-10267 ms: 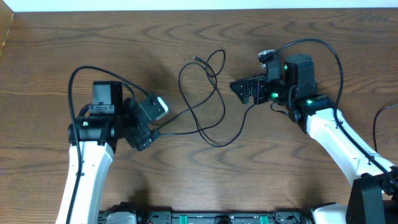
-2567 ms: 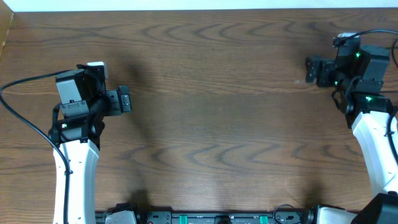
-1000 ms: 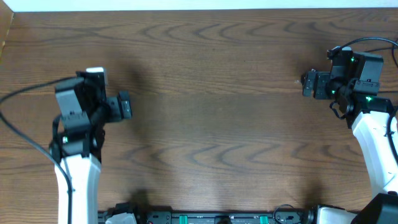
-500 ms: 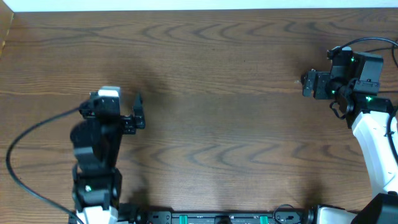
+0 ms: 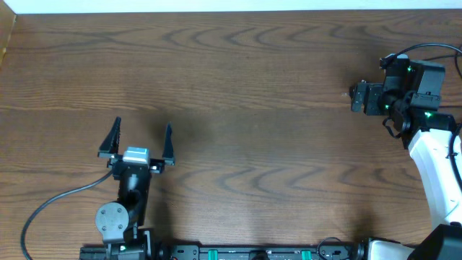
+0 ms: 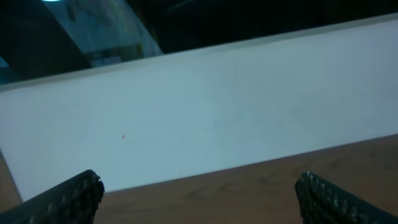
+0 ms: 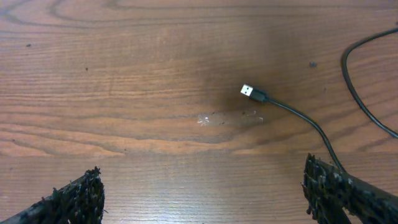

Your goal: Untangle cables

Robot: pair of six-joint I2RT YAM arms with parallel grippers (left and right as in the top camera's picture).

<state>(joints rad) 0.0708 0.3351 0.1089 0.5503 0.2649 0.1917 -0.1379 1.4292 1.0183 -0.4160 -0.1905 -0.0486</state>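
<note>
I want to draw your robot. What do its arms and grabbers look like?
The right arm is white, with a black head and small green lights. The left arm looks black from above, with a round grey cap and a silvery block. A black cable trails from it. The left gripper and right gripper are black, and their fingers are covered in tiny bumps.

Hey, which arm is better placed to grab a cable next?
Right. The right gripper, open, has a black cable and its USB plug lying on the table in its wrist view. The left gripper, also open, is near its base and its camera shows no cable.
</note>
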